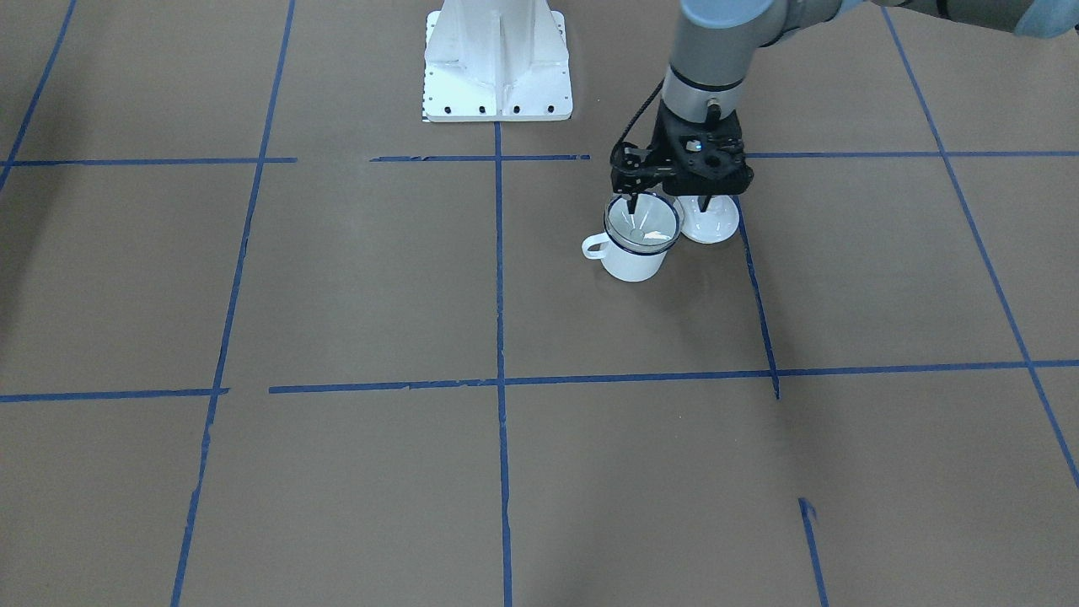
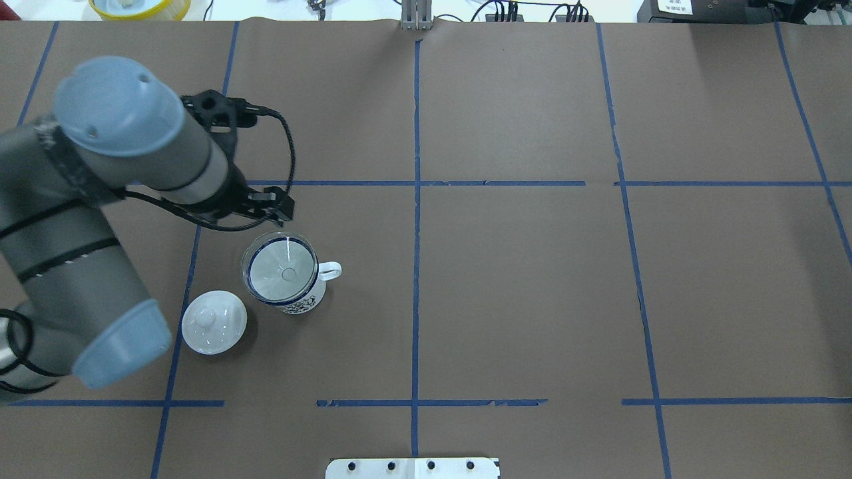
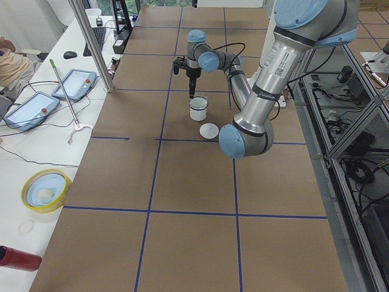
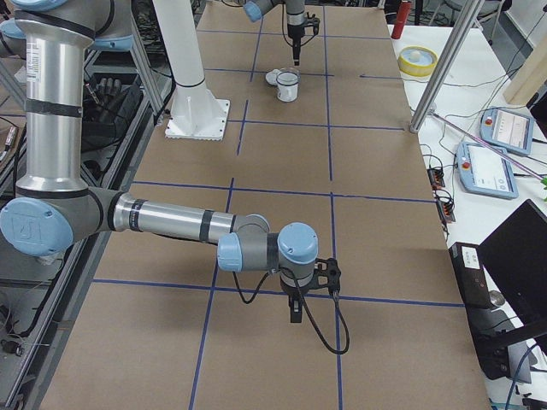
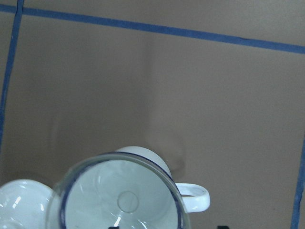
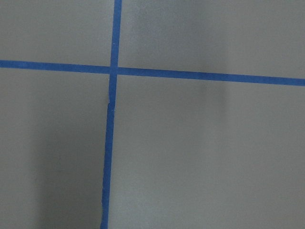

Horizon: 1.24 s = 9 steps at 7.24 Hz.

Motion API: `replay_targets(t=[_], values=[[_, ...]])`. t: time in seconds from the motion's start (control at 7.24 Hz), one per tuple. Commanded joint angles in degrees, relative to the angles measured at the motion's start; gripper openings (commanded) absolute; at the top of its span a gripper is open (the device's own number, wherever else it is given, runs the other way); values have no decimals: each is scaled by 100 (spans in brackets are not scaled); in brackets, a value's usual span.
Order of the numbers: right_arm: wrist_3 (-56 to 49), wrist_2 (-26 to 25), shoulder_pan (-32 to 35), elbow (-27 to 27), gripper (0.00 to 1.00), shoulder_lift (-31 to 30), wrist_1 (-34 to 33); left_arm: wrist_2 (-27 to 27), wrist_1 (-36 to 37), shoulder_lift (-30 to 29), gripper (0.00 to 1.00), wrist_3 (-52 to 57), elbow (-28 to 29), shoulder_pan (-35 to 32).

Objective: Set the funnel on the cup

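Observation:
The white mug [image 1: 628,263] with a dark blue rim stands on the brown table, its handle pointing away from the lid. The clear funnel [image 1: 642,223] rests in the mug's mouth, spout down; it also shows in the overhead view [image 2: 283,266] and the left wrist view [image 5: 119,200]. My left gripper [image 1: 668,205] hangs just above the funnel's rim on the robot's side, open, with one finger [image 1: 630,206] at the rim and the other toward the handle side. My right gripper [image 4: 295,314] hovers low over bare table far from the mug; I cannot tell its state.
A round white knobbed lid [image 2: 213,322] lies on the table right beside the mug, under the left arm's side. The white robot base [image 1: 497,67] stands at the table's edge. Blue tape lines cross the brown surface.

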Motion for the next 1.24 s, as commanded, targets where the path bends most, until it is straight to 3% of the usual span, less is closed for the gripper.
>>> replay_targets(t=[0.0,0.28,0.55,0.69,0.97,1.11], values=[[0,0,0,0,100,0,0,-945,-826,1140,100,1953,-133,-1208],[0,0,0,0,100,0,0,-1098,-865,2125,100,4059,-28,-2489],[0,0,0,0,100,0,0,-1868,-865,2777,100,6268,802,-4203],[0,0,0,0,100,0,0,-1951,-856,2815,100,6399,1251,-4872],[0,0,0,0,100,0,0,-1952,-820,3017,100,6443,1658,-4984],[0,0,0,0,100,0,0,-1934,-777,3226,100,6426,1538,-4993]])
